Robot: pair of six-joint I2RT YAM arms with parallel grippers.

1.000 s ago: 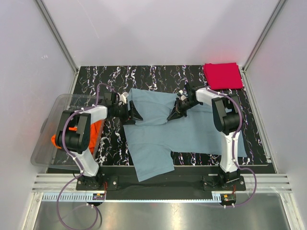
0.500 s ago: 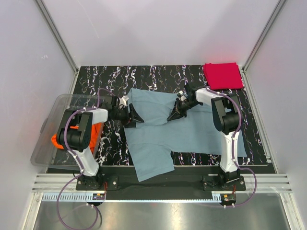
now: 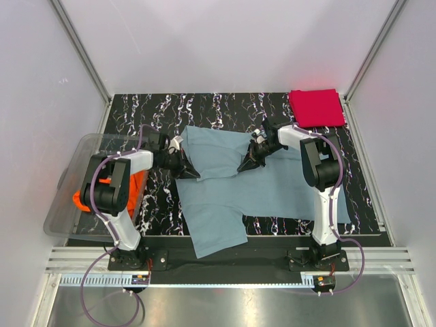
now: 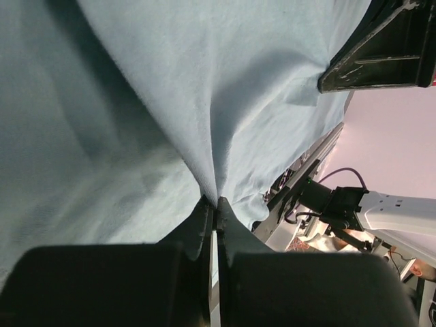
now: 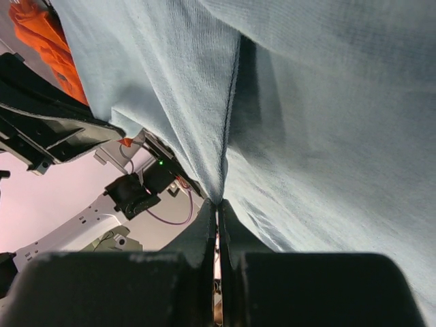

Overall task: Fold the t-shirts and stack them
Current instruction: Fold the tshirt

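At the left edge of the overhead view you have a clear plastic bin (image 3: 63, 208) with a vivid orange t-shirt (image 3: 138, 184) bunched inside. Just right of it, the left arm's fingers (image 4: 196, 228) are pressed together on a pinched ridge of the dusty grey-blue t-shirt (image 3: 225, 194). That shirt lies spread over the middle of the black marbled counter (image 3: 155, 204), one part reaching past its lower edge. Right of centre, the right arm's fingers (image 5: 202, 228) pinch a fold of the same cloth. In the upper right corner a bright crimson red t-shirt (image 3: 315, 107) lies folded flat.
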